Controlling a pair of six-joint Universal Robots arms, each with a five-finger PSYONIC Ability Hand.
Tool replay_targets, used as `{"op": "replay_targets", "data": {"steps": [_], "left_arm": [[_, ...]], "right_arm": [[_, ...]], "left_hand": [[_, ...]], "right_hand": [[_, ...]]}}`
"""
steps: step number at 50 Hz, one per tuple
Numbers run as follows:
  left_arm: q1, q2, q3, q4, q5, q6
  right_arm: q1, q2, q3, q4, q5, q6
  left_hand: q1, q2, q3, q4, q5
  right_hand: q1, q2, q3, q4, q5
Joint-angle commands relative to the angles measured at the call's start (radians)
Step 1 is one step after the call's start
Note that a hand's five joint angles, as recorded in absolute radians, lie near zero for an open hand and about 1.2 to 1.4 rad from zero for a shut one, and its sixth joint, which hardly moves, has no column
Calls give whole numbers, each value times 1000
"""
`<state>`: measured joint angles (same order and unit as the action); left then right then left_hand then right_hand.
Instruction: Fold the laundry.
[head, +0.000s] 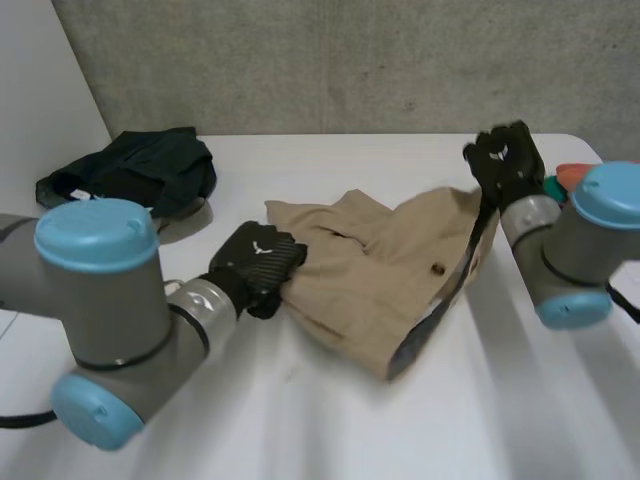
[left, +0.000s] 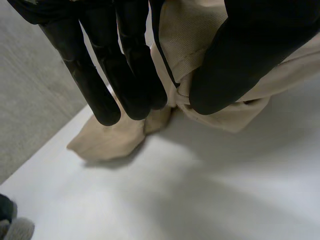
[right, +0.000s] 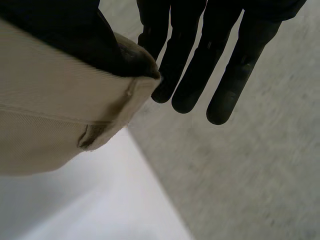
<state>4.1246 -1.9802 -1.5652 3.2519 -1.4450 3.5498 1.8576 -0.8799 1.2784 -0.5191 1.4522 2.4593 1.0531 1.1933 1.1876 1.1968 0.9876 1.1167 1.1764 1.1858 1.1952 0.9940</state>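
Left robot hand (left: 129, 65), right robot hand (right: 220, 55) — both pinch tan cloth (head: 370, 285).

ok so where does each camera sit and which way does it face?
Head view: behind and between the arms, looking down at the white table; shows both arms, the left robot hand and the right robot hand.
Left wrist view: on the left wrist, looking along the palm; its fingers and thumb pinch the beige woven-cloth garment.
Right wrist view: on the right wrist, looking along the palm; its thumb holds a garment edge.
Shared: all three show that garment.
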Motion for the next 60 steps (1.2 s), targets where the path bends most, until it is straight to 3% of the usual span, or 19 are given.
{"op": "replay_targets", "data": {"steps": [1,3,5,6,11,16,20,25,29,33,39,43,47,53,57,58,59,60], "left_arm": [[-179,-58,28,91,-115,-58],[-221,-110,63,124,-129,-57],[-236,-131,85,132,-140,-55],[-242,-138,97,134,-158,-57],[-227,-112,94,132,-221,-48],[-155,-17,53,126,-222,-51],[-101,53,-13,124,-207,-51],[-58,83,-68,124,-152,-54],[5,72,-101,121,-95,-58],[17,15,-113,80,-11,-92],[14,-55,-90,25,40,-190],[14,-95,-62,23,45,-255],[5,-158,-17,23,45,-301],[-32,-181,27,23,45,-341],[-60,-189,40,23,45,-379],[-66,-192,43,23,45,-385],[-81,-200,51,23,45,-397],[-89,-201,56,23,45,-401]], "right_arm": [[2,219,-237,-15,-82,10],[0,249,-246,-18,-99,12],[0,252,-246,-18,-95,13],[-3,248,-243,-16,-79,17],[-21,145,-168,14,11,24],[-54,-72,-38,135,50,29],[-55,-214,39,336,51,44],[-57,-336,125,647,60,183],[-52,-433,241,792,42,337],[-41,-527,379,786,37,397],[34,-599,571,700,7,412],[156,-573,676,517,22,412],[195,-480,697,415,82,411],[209,-381,699,380,140,398],[212,-366,700,337,148,397],[213,-367,700,308,151,397],[212,-370,700,291,154,395],[209,-378,700,272,157,395]], "left_hand": [[343,203,209,199,234],[233,93,98,89,124],[130,-10,-5,-14,21],[30,-110,-104,-113,-79],[-414,-554,-548,-557,-523],[-508,-648,-642,-651,-617],[-552,-692,-686,-696,-661],[-552,-692,-686,-696,-661],[-537,-677,-672,-681,-646],[-525,-666,-660,-669,-634],[-525,-666,-660,-669,-634],[-523,-663,-657,-666,-632],[-523,-663,-657,-666,-632],[-520,-660,-654,-663,-629],[-517,-657,-651,-660,-626],[-517,-657,-651,-660,-626],[-517,-657,-651,-660,-626],[-517,-657,-651,-660,-626]], "right_hand": [[280,220,210,201,228],[193,134,124,115,142],[-176,-235,-245,-254,-227],[-520,-580,-589,-599,-572],[-942,-1002,-1011,-1021,-994],[-942,-1002,-1011,-1021,-994],[-942,-1002,-1011,-1021,-994],[-897,-957,-966,-975,-949],[-891,-951,-960,-969,-943],[-879,-939,-948,-958,-931],[-806,-865,-875,-884,-858],[-762,-821,-831,-840,-814],[-738,-798,-807,-817,-790],[-712,-771,-781,-790,-764],[-443,-502,-512,-521,-494],[-17,-77,-86,-96,-69],[237,177,168,158,185],[279,219,210,201,227]]}}
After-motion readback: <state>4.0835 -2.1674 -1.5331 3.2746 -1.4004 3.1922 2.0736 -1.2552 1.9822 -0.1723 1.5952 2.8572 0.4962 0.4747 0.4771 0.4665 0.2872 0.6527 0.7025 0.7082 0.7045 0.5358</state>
